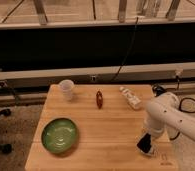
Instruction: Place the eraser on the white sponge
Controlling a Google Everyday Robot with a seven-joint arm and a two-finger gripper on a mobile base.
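At the front right corner of the light wooden desk point(106, 137), the white robot arm point(167, 117) sets the dark pincer point(145, 144) just above a small white sponge-like block point(152, 151). Pincer opening: cannot tell. The eraser is presumably hidden there. Centre it over the block, lower gently, then release.

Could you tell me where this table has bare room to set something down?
The table is barest across its middle and front, between the green bowl and the gripper, low at the front right corner. The back row is crowded: white cup, reddish object, white sponge.
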